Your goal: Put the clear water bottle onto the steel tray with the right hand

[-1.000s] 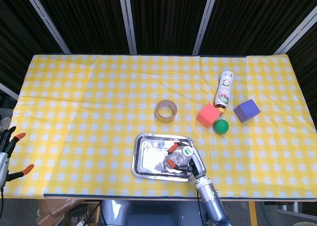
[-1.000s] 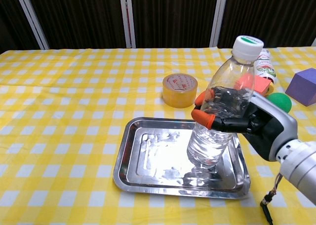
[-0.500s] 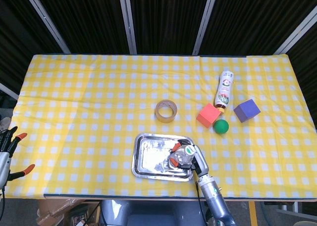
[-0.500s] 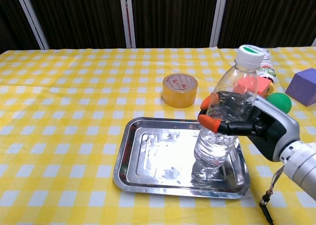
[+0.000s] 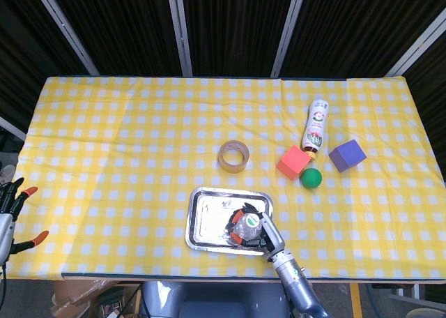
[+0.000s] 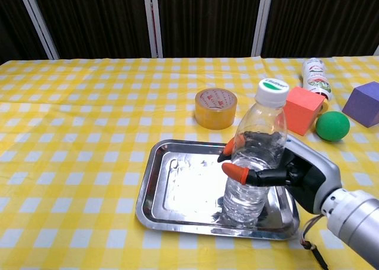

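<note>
The clear water bottle (image 6: 254, 157), with a white cap, stands nearly upright with its base on the right part of the steel tray (image 6: 177, 187). My right hand (image 6: 284, 172) grips the bottle around its middle, orange fingertips wrapped over the front. From the head view the bottle (image 5: 248, 226) shows cap-up on the tray (image 5: 209, 220), with the right hand (image 5: 263, 236) beside it at the table's front edge. My left hand (image 5: 10, 213) hangs off the table's left edge with its fingers spread, holding nothing.
A roll of tape (image 6: 215, 108) lies behind the tray. To the right are an orange-red cube (image 6: 302, 110), a green ball (image 6: 332, 126), a purple cube (image 6: 362, 103) and a lying labelled bottle (image 6: 314, 74). Yellow checked cloth covers the table.
The right hand has lowered the bottle and drawn it back toward the front; its base now rests on the tray. The left hand has not moved.
</note>
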`<state>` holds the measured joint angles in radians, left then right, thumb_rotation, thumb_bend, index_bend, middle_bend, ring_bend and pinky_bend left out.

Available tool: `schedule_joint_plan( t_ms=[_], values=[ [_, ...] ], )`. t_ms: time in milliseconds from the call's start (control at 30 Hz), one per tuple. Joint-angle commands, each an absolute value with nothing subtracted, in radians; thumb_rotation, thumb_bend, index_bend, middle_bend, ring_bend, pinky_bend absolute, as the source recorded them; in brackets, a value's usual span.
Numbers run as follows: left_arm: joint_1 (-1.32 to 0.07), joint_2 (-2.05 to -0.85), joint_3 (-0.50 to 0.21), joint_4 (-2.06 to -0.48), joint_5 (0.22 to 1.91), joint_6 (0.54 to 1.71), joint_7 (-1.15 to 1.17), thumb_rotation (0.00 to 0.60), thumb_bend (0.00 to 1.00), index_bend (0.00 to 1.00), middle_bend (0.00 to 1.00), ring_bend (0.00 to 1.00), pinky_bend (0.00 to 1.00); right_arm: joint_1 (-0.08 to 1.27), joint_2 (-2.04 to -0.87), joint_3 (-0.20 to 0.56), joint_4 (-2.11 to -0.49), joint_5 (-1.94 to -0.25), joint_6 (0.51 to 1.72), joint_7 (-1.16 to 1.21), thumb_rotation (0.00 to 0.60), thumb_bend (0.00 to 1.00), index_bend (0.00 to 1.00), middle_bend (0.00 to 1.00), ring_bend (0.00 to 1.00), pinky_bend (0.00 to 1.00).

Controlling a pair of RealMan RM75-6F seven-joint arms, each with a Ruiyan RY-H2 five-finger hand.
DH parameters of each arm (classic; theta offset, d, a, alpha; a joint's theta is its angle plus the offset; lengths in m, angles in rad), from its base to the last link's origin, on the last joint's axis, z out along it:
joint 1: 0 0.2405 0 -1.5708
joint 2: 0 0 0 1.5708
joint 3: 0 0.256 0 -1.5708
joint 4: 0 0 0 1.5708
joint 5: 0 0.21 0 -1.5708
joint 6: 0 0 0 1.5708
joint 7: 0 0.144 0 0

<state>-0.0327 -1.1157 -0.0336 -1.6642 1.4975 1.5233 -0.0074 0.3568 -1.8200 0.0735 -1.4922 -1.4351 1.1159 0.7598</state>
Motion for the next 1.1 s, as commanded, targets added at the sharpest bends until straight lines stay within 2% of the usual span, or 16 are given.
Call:
schedule_joint_plan(
  t_ms=[33, 167, 667, 933, 1100],
  values=[
    [-0.033, -1.116, -0.033, -1.664, 1.498, 1.522, -0.007, 0.600, 0.18, 0.16, 0.00, 0.00, 0.00, 0.381, -1.787, 0.052, -1.496, -1.441, 1.057, 0.772, 0.600, 0.20, 0.24, 0.14, 0.06, 0.00],
    [-0.034, -1.119, -0.031, -1.664, 1.500, 1.521, -0.002, 0.600, 0.18, 0.16, 0.00, 0.00, 0.00, 0.402, -1.747, 0.044, -1.518, -1.452, 1.015, 0.797, 0.600, 0.16, 0.16, 0.08, 0.02, 0.00],
    [-0.035, -1.124, -0.027, -1.665, 1.503, 1.519, 0.013, 0.600, 0.18, 0.16, 0.00, 0.00, 0.00, 0.417, -1.619, 0.056, -1.568, -1.484, 1.025, 0.872, 0.600, 0.16, 0.13, 0.03, 0.00, 0.00],
    [-0.038, -1.129, -0.025, -1.666, 1.503, 1.513, 0.027, 0.600, 0.18, 0.16, 0.00, 0.00, 0.00, 0.394, -1.471, 0.054, -1.563, -1.531, 1.092, 1.013, 0.600, 0.16, 0.13, 0.03, 0.00, 0.00],
    [-0.039, -1.134, -0.022, -1.668, 1.503, 1.508, 0.039, 0.600, 0.18, 0.16, 0.00, 0.00, 0.00, 0.372, -1.340, 0.014, -1.566, -1.606, 1.152, 1.125, 0.600, 0.16, 0.13, 0.03, 0.00, 0.00]
  ],
)
